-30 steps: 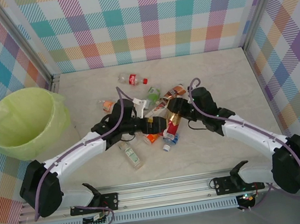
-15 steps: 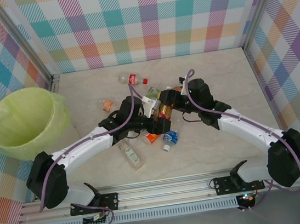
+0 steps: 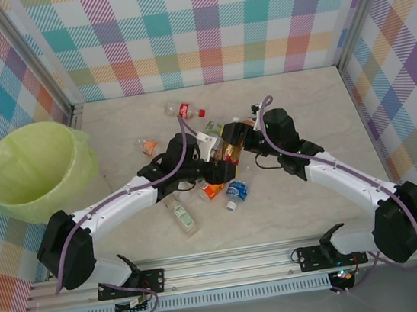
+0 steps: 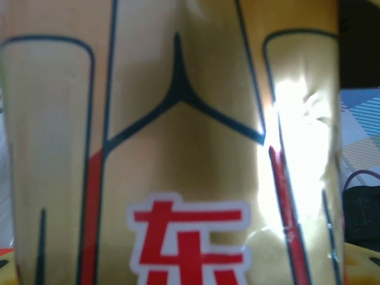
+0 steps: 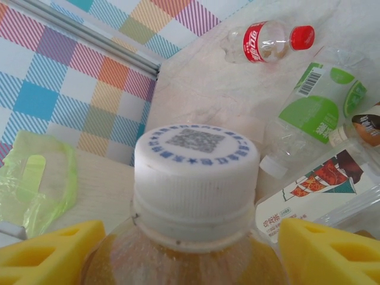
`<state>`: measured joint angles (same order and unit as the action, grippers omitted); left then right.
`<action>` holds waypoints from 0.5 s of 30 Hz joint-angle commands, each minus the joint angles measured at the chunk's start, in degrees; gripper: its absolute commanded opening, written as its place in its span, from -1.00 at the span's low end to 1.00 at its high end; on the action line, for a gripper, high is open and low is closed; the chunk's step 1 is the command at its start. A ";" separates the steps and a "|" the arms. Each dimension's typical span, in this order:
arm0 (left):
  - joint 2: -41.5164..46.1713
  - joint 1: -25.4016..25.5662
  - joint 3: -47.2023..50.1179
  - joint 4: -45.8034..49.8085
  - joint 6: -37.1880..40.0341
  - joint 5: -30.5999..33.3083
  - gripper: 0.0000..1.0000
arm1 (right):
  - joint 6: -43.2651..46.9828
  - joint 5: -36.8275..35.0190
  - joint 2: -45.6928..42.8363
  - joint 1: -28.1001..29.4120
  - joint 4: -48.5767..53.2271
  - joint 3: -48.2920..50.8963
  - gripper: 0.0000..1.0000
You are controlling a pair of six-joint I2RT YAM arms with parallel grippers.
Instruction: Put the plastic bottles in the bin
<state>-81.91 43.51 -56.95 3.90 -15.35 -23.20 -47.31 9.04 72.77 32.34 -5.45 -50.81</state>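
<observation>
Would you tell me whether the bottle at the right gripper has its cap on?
On: a white cap tops the amber bottle, between yellow fingers.

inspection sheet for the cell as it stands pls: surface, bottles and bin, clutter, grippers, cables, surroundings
surface: pale marbled tabletop, bottles heaped mid-table.
job's things: bin at the left edge, no bottle visible inside; red-label bottle apart at the back; blue-label bottle and clear bottle nearer the arms; orange bottle, white cap, between both grippers.
clutter: nothing seen.
grippers: right gripper fingers flank the orange bottle below its cap; left gripper at its body; grip unclear on both.
cables: purple cables along each arm, looping above the wrists.
surroundings: checked walls; metal rail at near edge.
</observation>
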 commanded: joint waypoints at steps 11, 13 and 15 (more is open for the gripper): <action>5.57 0.44 2.61 3.81 -2.85 25.76 0.02 | 9.98 -14.37 -9.09 1.32 5.19 2.00 1.00; 6.81 -0.13 2.76 4.86 -2.76 27.59 0.03 | 9.47 -18.40 -9.35 1.32 7.50 2.27 0.99; 8.12 -0.70 1.72 7.70 -1.82 29.54 0.04 | 8.23 -22.37 -9.14 1.33 10.26 2.36 0.99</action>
<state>-76.88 43.66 -54.74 8.12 -16.91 -1.08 -39.77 -5.80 63.77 33.78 -0.01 -49.45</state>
